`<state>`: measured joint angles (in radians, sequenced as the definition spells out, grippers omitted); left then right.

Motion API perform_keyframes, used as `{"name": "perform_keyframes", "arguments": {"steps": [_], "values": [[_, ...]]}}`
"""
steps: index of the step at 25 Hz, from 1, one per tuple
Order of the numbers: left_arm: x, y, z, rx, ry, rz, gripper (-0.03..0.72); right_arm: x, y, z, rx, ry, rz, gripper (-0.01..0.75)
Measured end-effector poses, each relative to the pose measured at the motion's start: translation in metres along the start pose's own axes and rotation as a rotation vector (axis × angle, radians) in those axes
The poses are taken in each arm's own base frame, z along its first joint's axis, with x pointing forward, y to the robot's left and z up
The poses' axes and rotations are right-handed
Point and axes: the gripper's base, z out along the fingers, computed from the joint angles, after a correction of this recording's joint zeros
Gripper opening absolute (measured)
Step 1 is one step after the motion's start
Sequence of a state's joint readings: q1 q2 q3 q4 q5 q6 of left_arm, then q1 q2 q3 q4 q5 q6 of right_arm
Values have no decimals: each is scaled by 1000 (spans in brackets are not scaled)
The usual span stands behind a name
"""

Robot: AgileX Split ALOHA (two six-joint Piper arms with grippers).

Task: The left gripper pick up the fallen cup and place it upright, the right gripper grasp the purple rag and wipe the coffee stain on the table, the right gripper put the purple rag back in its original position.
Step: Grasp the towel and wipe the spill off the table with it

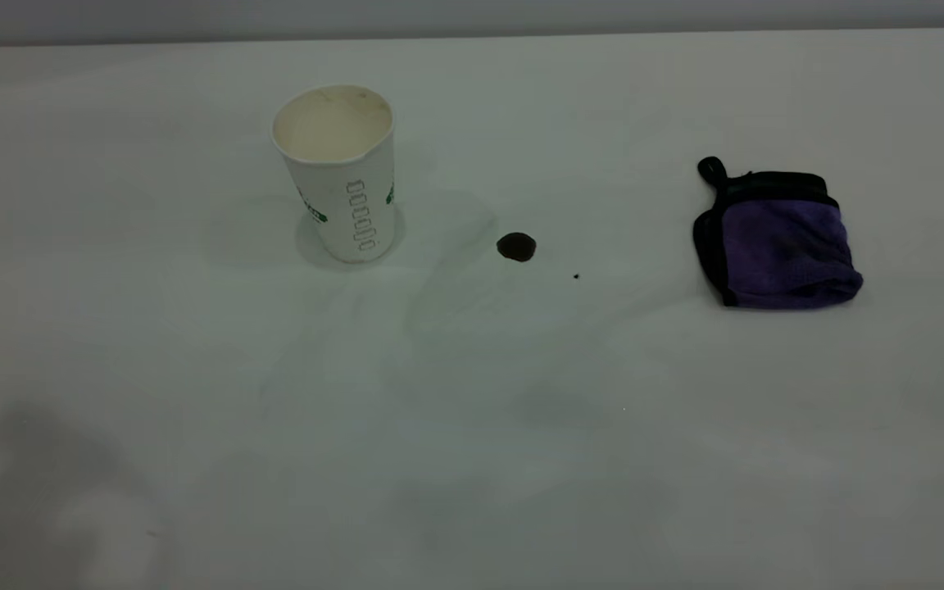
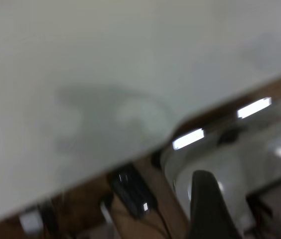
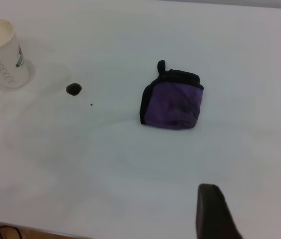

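Observation:
The white paper cup (image 1: 341,176) stands upright on the white table (image 1: 472,426), at the back left, mouth up. The coffee stain (image 1: 516,247) is a small dark blot just right of the cup. The purple rag (image 1: 779,242) lies folded at the right, its black loop at the far corner. Neither gripper shows in the exterior view. In the right wrist view my right gripper (image 3: 252,199) is open and empty, high above the table on the near side of the rag (image 3: 173,101), with the stain (image 3: 73,89) and cup (image 3: 3,52) farther off. My left gripper (image 2: 250,199) is open and empty, beyond the table's edge.
A tiny black speck (image 1: 576,276) lies right of the stain. The left wrist view shows the table's edge (image 2: 130,159), with cables and a dark box (image 2: 133,191) on the floor below. A grey wall runs behind the table.

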<state>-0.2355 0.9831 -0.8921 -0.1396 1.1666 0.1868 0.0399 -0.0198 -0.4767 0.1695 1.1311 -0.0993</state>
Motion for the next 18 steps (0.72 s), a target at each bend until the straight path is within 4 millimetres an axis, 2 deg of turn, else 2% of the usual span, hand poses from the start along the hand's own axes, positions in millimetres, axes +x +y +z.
{"name": "perform_keyframes", "arguments": {"steps": [4, 8, 11, 18], "values": [[51, -4, 25, -2, 35, -6, 473, 0, 0, 0, 0, 0, 0, 430], [86, -7, 39, -17, 6, -30, 473, 0, 0, 0, 0, 0, 0, 430], [101, -8, 39, -42, -66, -41, 473, 0, 0, 0, 0, 0, 0, 430], [122, -12, 23, -75, -270, -30, 473, 0, 0, 0, 0, 0, 0, 430]]}}
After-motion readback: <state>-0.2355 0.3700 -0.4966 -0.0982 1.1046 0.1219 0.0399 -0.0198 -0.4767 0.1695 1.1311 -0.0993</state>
